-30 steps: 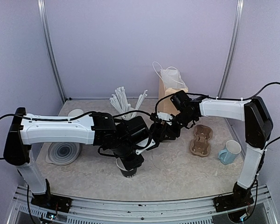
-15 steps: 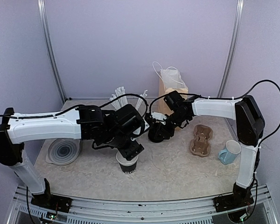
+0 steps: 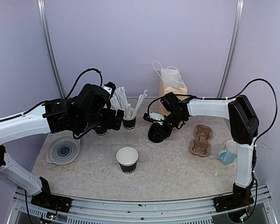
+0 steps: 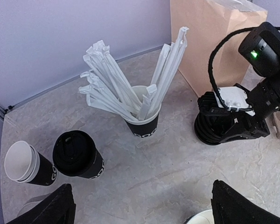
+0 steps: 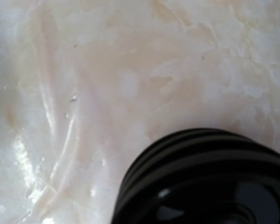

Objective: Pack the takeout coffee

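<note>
The takeout coffee (image 4: 77, 154), a black paper cup with a black lid, stands at the back left and is half hidden behind my left arm in the top view (image 3: 101, 132). A lidless black cup (image 3: 127, 159) with the same white band stands alone at the table's middle. My left gripper (image 3: 114, 119) hangs open above the table between them, its fingers (image 4: 51, 210) wide apart with nothing between them. My right gripper (image 3: 160, 122) sits low over a stack of black lids (image 3: 157, 133). The right wrist view shows only the table top and part of the lids (image 5: 205, 182) up close, so its jaws are hidden.
A cup of wrapped straws (image 4: 142, 119) stands behind the middle, with a stack of white-rimmed cups (image 4: 22, 163) at far left. A brown paper bag (image 3: 171, 91) is at the back. A cardboard cup carrier (image 3: 200, 140) and a pale blue mug (image 3: 229, 151) lie right, a round plate (image 3: 64, 151) left.
My left gripper opened, let go of the lidless cup on the table, then rose and drew back to the left. My right gripper shifted slightly left and down onto the lid stack.
</note>
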`<action>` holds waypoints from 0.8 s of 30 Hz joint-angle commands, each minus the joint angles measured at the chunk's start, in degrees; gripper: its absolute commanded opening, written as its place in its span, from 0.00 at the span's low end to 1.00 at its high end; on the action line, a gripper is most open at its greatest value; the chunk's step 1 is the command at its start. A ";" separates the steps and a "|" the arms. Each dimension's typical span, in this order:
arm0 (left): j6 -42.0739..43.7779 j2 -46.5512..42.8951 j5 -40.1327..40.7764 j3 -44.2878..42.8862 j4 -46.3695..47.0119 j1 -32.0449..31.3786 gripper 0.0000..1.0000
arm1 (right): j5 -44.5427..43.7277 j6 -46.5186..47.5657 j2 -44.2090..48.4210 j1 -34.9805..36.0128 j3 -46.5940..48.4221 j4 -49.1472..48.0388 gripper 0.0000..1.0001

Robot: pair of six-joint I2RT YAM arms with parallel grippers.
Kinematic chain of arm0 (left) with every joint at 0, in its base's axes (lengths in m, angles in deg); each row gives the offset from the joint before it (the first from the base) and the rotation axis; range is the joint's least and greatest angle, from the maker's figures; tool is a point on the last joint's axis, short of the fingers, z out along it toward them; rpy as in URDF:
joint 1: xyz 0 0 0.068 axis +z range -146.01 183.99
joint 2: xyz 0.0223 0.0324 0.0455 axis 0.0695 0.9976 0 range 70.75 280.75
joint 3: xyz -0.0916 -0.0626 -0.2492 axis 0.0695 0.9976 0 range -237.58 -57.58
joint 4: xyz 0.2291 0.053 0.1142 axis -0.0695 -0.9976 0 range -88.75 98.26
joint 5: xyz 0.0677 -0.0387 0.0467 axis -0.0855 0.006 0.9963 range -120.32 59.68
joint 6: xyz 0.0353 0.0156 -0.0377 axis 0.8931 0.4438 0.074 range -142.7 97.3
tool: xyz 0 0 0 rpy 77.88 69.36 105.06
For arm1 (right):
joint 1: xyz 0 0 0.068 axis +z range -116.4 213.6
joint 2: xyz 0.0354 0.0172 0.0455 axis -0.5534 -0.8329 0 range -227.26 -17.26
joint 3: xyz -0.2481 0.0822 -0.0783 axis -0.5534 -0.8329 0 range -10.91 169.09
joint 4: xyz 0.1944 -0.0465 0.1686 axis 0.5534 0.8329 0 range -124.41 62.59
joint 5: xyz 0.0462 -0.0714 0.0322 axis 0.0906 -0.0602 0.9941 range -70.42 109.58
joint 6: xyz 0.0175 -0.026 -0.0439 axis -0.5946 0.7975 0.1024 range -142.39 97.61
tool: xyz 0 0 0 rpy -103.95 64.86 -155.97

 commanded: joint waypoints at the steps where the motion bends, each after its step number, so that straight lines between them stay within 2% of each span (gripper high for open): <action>1: -0.59 1.72 0.12 0.42 1.05 -0.88 0.99 | -0.26 -2.01 -1.56 0.62 1.78 0.98 0.38; 14: 0.18 3.04 0.70 -0.22 0.00 -1.00 0.98 | 0.71 -2.97 0.68 0.67 1.55 1.73 0.12; 24: 1.00 3.75 -0.44 0.47 1.33 -0.89 0.97 | 1.66 -3.15 5.62 0.66 -0.83 1.47 0.01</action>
